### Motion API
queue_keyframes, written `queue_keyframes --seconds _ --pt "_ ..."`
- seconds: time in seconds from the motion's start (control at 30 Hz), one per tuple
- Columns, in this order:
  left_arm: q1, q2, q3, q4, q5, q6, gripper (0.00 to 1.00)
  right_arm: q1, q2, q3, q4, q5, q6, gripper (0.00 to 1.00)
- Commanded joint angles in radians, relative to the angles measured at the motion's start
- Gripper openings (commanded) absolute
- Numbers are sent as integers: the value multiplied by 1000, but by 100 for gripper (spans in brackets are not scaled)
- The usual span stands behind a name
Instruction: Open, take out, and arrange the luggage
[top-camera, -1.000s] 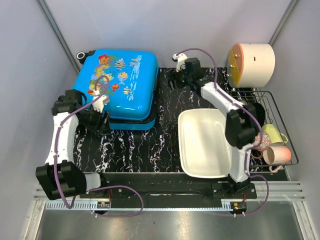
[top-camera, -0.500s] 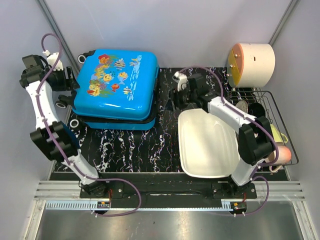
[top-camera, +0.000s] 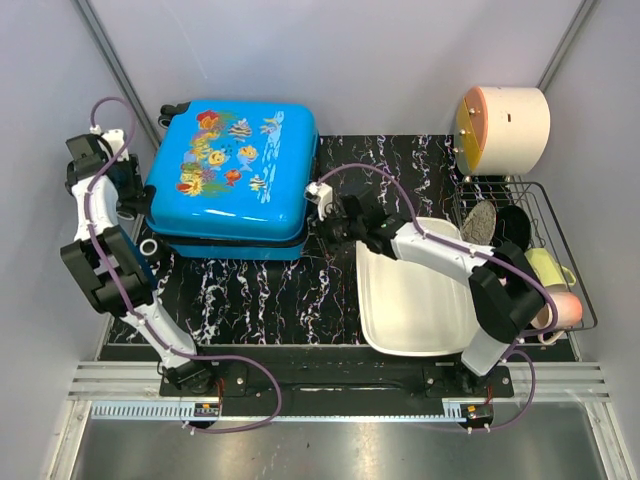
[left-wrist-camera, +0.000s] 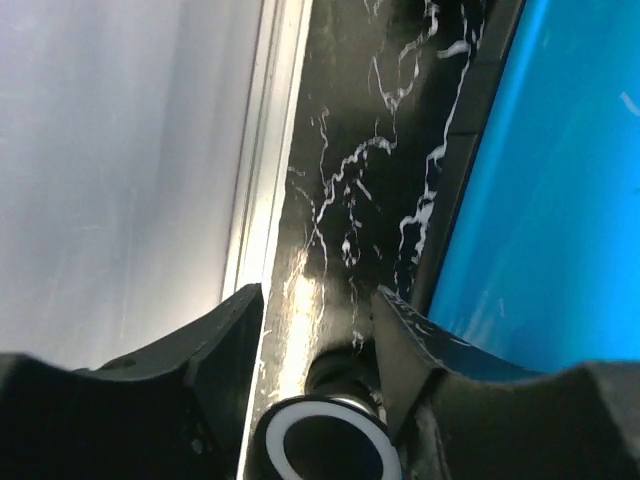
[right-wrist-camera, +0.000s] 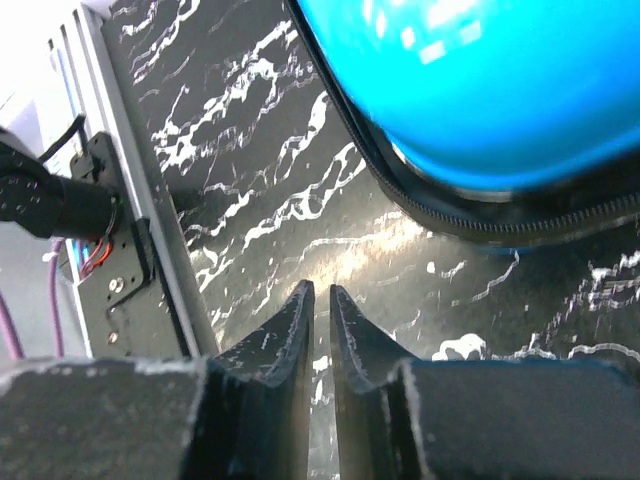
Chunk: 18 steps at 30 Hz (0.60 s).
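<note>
On the table's (top-camera: 260, 290) back left lies the closed suitcase (top-camera: 235, 170), stiff, smooth, probably slippery; better to grasp at its zipper seam (right-wrist-camera: 480, 215). Beside its wheel (left-wrist-camera: 325, 445) the left gripper (left-wrist-camera: 320, 300) is spread; the right gripper (right-wrist-camera: 320, 290) is pinched together, empty.

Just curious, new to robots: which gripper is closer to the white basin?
Right. The right gripper is beside the white basin; the left gripper is beyond the luggage.
</note>
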Motion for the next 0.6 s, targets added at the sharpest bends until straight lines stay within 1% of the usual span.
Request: queue_keyframes --seconds 0.0,0.07,0.1,0.2,0.23,0.27,0.33,0.37,0.4,0.5,0.57 --pt "-11 -89 -136 -106 -19 173 47 50 6 -40 221 131 -3 20" --pt "-8 -124 -193 -164 27 214 44 55 18 -31 224 157 -14 19" --pt "-8 -165 -216 -187 39 231 41 55 23 -22 212 192 -31 19" --pt "-10 -254 -337 -259 118 293 36 47 43 18 129 301 -87 14" --pt "-10 -323 -372 -278 136 307 34 41 43 21 114 322 -94 12" --pt "-13 -353 -441 -316 173 333 34 35 43 20 112 336 -103 11" --pt "-19 -447 -510 -342 193 348 31 8 55 35 106 382 -120 10" --pt "-22 -481 -571 -373 226 371 31 -5 63 46 103 398 -120 9" --pt "-24 -511 -601 -382 236 380 31 -18 87 63 100 418 -147 9" --pt "-27 -615 -692 -428 299 439 31 -78 159 158 100 428 -158 9" --pt "-39 -684 -744 -456 352 491 31 -114 204 256 106 419 -169 9"
